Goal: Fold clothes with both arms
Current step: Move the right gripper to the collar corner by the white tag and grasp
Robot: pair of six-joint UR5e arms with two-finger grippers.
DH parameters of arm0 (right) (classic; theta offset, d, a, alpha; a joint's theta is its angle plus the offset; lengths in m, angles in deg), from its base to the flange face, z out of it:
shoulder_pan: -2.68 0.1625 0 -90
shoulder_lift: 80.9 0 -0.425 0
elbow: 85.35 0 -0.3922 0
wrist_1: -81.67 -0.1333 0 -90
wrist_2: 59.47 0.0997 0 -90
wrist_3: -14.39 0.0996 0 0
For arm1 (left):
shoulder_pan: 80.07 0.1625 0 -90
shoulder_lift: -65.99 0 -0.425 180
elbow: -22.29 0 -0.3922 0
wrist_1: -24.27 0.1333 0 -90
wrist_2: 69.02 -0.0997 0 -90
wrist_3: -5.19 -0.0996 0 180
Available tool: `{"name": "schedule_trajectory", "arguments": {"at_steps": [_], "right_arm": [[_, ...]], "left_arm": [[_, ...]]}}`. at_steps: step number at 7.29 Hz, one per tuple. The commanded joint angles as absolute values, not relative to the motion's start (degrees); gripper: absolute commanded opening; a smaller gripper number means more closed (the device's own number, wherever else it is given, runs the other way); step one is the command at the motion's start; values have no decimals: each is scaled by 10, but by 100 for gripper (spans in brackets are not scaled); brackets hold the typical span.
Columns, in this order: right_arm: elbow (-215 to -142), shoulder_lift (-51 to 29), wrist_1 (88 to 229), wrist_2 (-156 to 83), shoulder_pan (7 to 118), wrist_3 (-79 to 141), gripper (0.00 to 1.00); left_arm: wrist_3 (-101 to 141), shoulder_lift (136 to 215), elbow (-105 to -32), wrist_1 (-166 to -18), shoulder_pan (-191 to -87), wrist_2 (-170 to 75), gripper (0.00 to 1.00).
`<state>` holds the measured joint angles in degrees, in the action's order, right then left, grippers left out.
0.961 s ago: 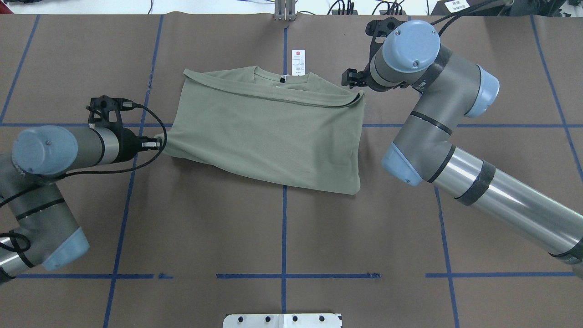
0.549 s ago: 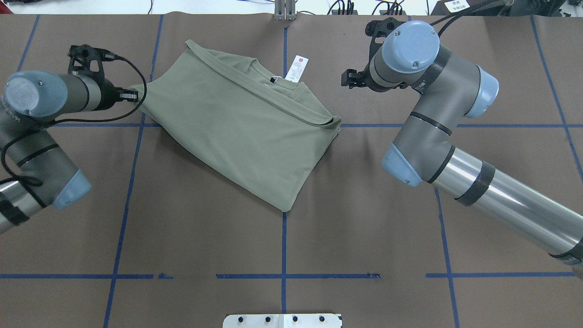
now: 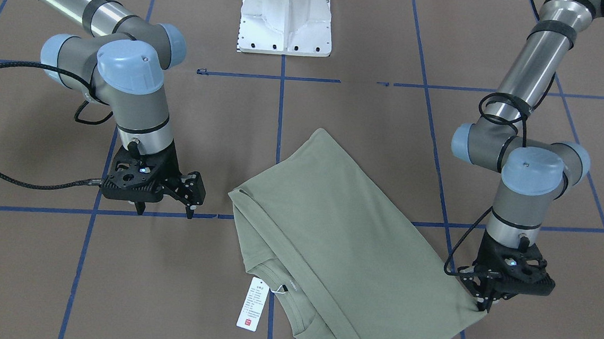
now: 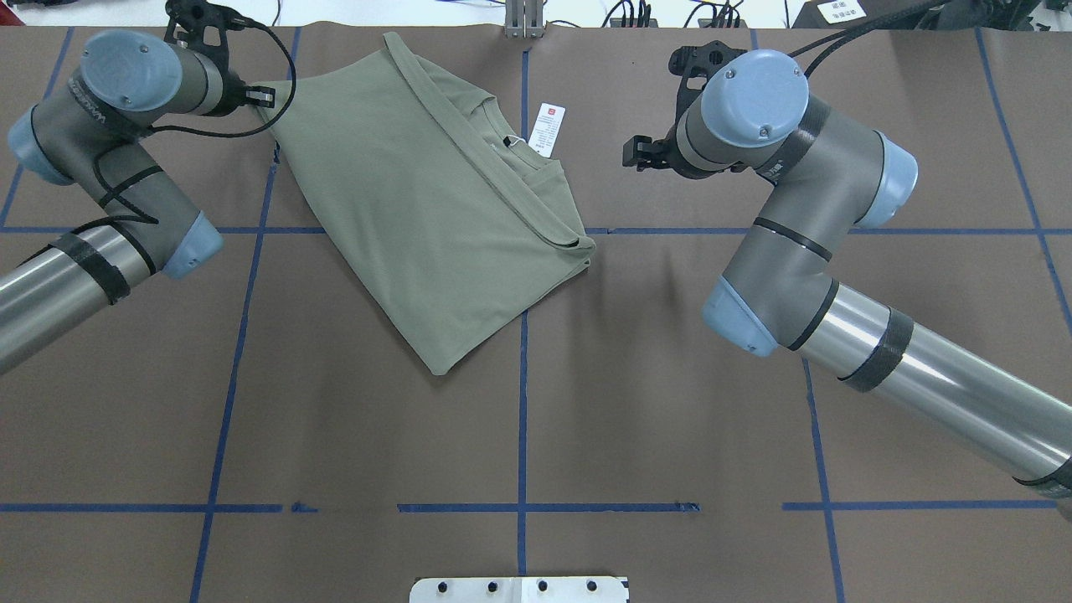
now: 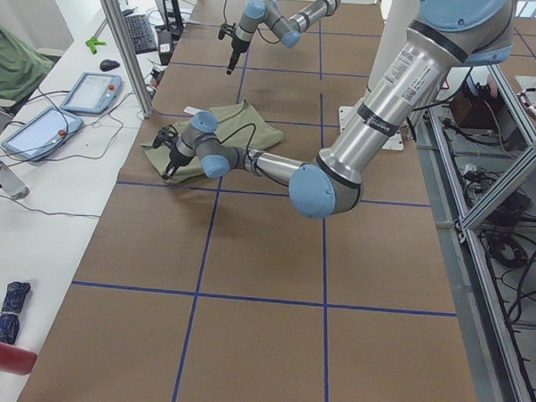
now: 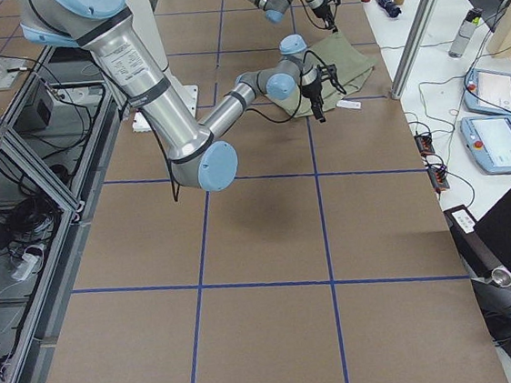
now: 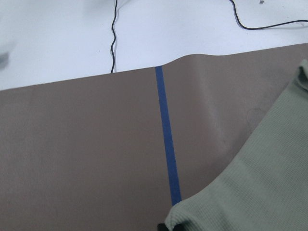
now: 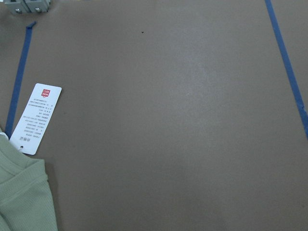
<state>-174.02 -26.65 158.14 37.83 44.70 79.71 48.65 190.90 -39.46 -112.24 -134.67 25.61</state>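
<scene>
Pinching one corner, left gripper (image 3: pixel 484 305) holds ribbed shirt (image 3: pixel 349 258).

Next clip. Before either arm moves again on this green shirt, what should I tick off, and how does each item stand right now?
1. Left gripper holding the sage-green knit long-sleeved shirt: ok, jaws shut on one corner.
2. Right gripper free: ok, jaws open, empty, apart from the shirt.
3. Shirt square to the blue tape lines: not ok, it lies diagonally across them.
4. White paper hang tag clear of the fabric: ok, it lies on the brown table beside the shirt's neck.
5. Sleeves tucked in: cannot tell, none shows.
</scene>
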Motion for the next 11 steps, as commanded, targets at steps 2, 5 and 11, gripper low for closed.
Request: {"name": "schedule_trajectory", "arguments": {"at_steps": [2, 5, 11], "right_arm": [[-1734, -301, 1581, 324, 389, 917, 94], [-1628, -357, 1525, 265, 360, 1078, 74], [-1535, -399, 1514, 259, 349, 1018, 66]], "left_arm": [[473, 1864, -465, -1164, -1349, 268, 100], [540, 1819, -504, -1206, -1346, 328, 100], [582, 1819, -502, -1229, -1320, 328, 100]]}}
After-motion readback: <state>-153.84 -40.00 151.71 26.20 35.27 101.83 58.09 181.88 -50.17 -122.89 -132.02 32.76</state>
